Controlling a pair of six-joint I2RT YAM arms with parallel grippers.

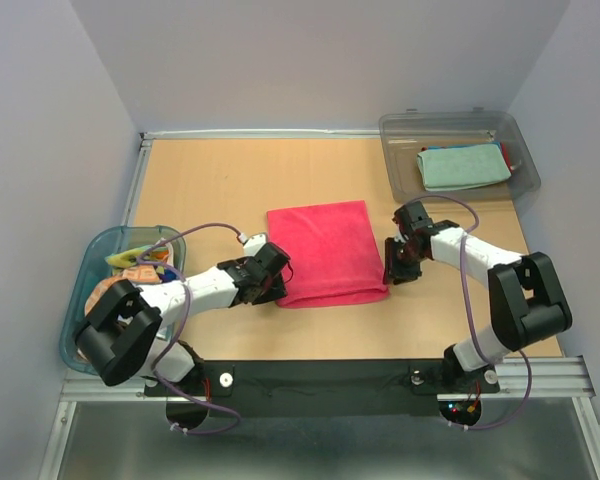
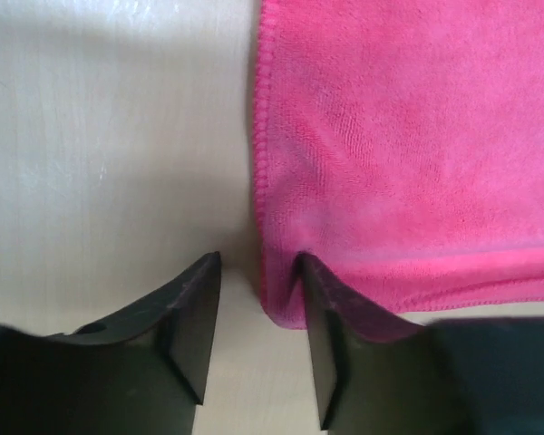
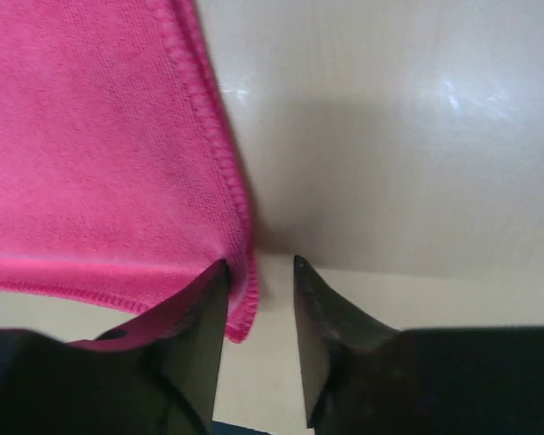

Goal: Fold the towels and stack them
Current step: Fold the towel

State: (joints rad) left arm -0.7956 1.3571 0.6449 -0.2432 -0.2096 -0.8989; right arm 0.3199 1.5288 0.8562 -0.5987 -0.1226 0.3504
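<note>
The left gripper [image 2: 258, 272] and right gripper [image 3: 261, 272], both spread and pinching nothing, flanked the magenta towel [image 1: 325, 252] at its two corners nearest the tabletop's [image 1: 210, 190] near edge.

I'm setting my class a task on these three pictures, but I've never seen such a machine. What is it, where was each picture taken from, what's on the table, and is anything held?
These are two robot arms bolted at the near edge of a pale wooden table, each with a two-finger gripper. The wide picture is from a camera above and behind them; the close-ups are from cameras on the wrists. On the table lies a magenta pink cloth towel. The left gripper and right gripper sit at its near corners, jaws open, holding nothing. A teal towel lies in the clear grey plastic bin; other cloths fill the blue-rimmed oval tub.
</note>
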